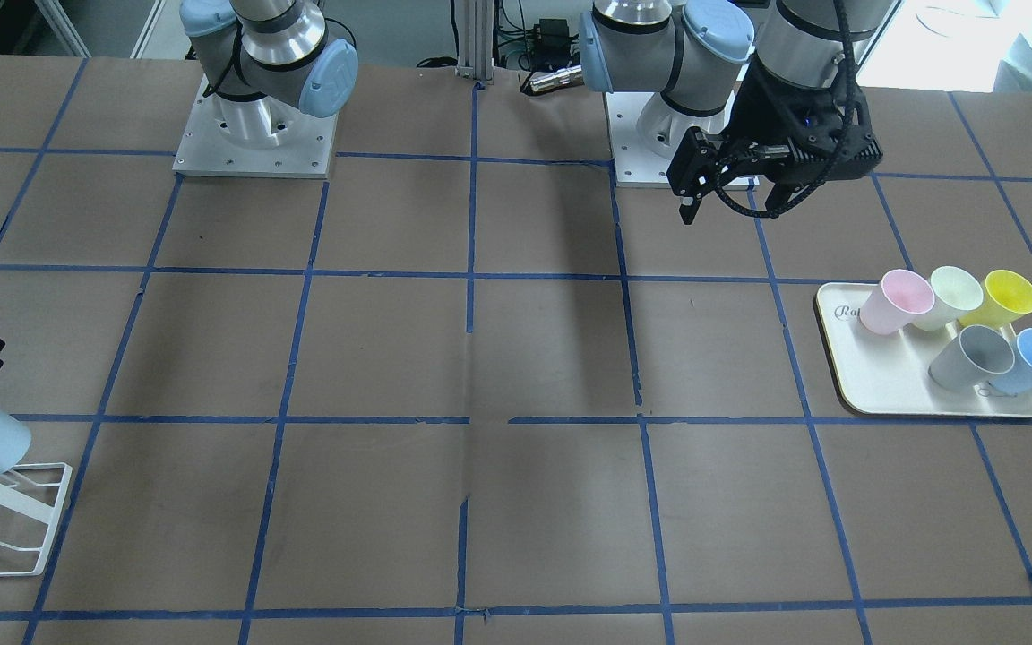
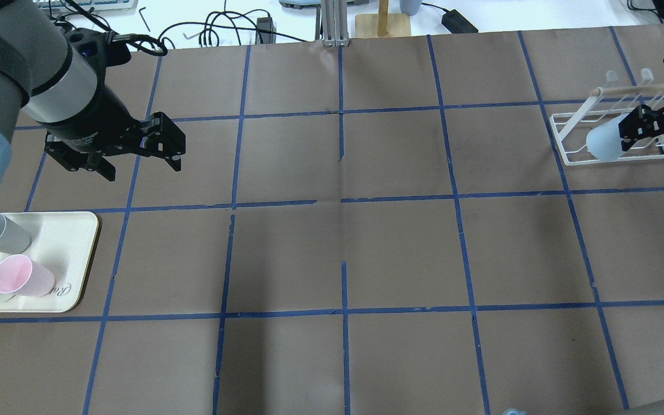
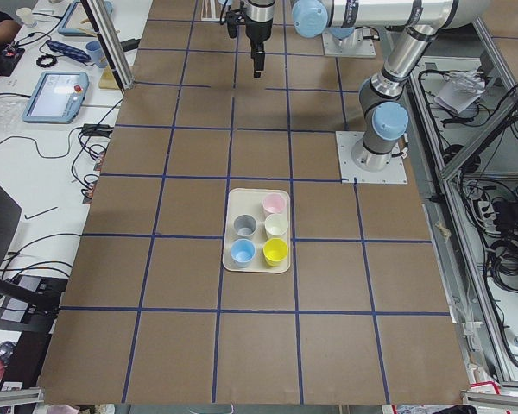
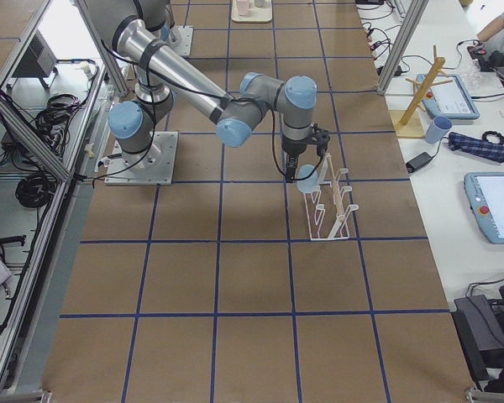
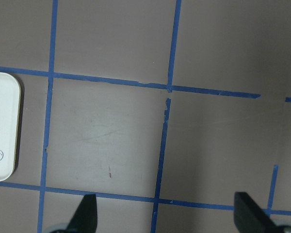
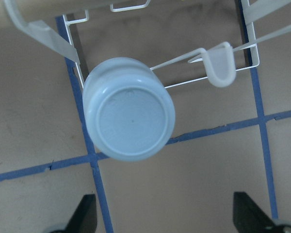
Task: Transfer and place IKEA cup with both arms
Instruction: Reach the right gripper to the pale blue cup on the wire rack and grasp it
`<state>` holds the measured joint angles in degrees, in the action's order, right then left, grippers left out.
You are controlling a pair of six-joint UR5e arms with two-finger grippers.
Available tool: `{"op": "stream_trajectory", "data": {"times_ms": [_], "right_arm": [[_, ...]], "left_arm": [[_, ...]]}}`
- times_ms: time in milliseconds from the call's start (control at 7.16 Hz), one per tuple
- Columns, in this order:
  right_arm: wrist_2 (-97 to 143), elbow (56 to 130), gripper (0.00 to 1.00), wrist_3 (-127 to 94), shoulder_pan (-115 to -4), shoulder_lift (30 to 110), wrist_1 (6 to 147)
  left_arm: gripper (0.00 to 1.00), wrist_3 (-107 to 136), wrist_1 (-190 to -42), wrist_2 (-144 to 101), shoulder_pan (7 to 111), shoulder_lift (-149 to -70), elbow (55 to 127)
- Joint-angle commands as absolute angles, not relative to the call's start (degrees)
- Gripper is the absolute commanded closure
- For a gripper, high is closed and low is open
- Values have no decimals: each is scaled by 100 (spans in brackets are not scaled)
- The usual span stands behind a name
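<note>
IKEA cup (image 6: 128, 115) hangs on rack (image 6: 218, 68) just ahead of wide-spread right gripper (image 6: 167, 216)

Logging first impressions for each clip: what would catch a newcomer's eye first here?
A pale-blue IKEA cup hangs tilted on the white wire rack at the robot's right end, the open right gripper close by. At the opposite end, a cream tray holds five pastel cups, with the open left gripper hovering over bare table nearby.
</note>
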<state>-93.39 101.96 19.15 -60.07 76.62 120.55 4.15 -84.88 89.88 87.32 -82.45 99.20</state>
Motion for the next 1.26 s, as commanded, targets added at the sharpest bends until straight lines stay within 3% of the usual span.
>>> {"op": "stream_trajectory", "data": {"times_ms": [0,838,1118], "right_arm": [[-9151,10292,0,1855,-5994,7488,12496],[-8684,10292,0,2030,-5985,7216,13228],[-8596,10301,0,1986,-6003,7225,13219]], "left_arm": [[0,422,-8481,9017,8745,-8305,9923],[0,404,-8490,8008,8754,-8332,9941],[0,413,-8481,6256,8710,-8402,9958]]}}
